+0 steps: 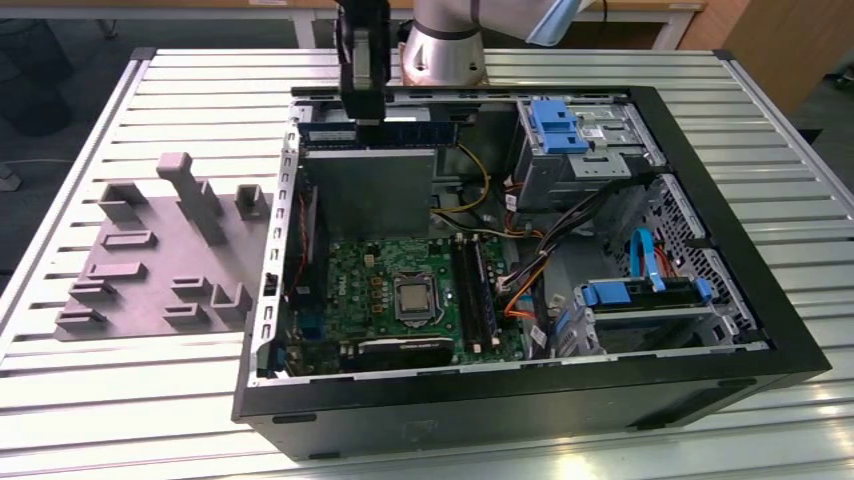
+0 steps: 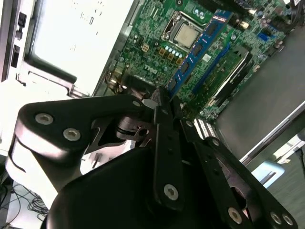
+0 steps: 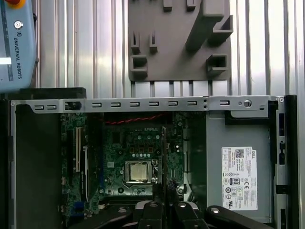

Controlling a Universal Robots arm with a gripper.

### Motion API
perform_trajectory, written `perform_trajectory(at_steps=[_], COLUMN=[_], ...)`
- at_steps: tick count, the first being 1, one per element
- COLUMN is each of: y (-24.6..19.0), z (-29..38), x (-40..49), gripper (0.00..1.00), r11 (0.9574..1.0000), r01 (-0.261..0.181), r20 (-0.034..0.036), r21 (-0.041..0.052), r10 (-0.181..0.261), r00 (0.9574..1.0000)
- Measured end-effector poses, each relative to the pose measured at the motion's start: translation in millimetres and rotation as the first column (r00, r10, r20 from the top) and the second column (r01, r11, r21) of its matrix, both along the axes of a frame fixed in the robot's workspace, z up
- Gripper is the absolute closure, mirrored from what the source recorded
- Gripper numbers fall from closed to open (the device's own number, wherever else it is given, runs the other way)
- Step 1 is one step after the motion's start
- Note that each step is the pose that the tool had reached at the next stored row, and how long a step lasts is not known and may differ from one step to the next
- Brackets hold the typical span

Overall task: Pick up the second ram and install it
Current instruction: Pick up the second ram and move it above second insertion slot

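The second ram (image 1: 416, 131), a long thin blue-green stick with black chips, hangs level over the far part of the open computer case. My gripper (image 1: 368, 120) is shut on it near its middle. In the second wrist view the ram (image 2: 202, 43) sticks out from my gripper (image 2: 164, 100) above the green motherboard (image 2: 147, 52). The first wrist view has the ram (image 3: 163, 157) edge-on as a thin dark line over the processor area, with my gripper (image 3: 163, 206) behind it. The long black slots (image 1: 475, 290) lie lower, beside the processor.
A grey metal power supply box (image 1: 374, 190) sits under the held stick. Blue drive brackets (image 1: 561, 125) and orange and yellow cables (image 1: 521, 290) crowd the exterior view's right of the case (image 1: 534, 400). A grey fixture plate (image 1: 147, 260) lies on the slatted table at the exterior view's left.
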State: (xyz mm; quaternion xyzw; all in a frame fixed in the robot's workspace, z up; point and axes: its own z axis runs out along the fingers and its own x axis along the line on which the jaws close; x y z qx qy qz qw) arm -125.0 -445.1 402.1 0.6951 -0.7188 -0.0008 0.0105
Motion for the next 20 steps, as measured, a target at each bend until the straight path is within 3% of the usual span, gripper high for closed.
perform_trajectory(at_steps=[20], y=[0.0], z=[0.0], x=[47.0], gripper=[0.86], r11=[1.0000], r01=[0.000], r20=[0.0000], r21=[0.0000], r10=[0.000], r00=[1.0000])
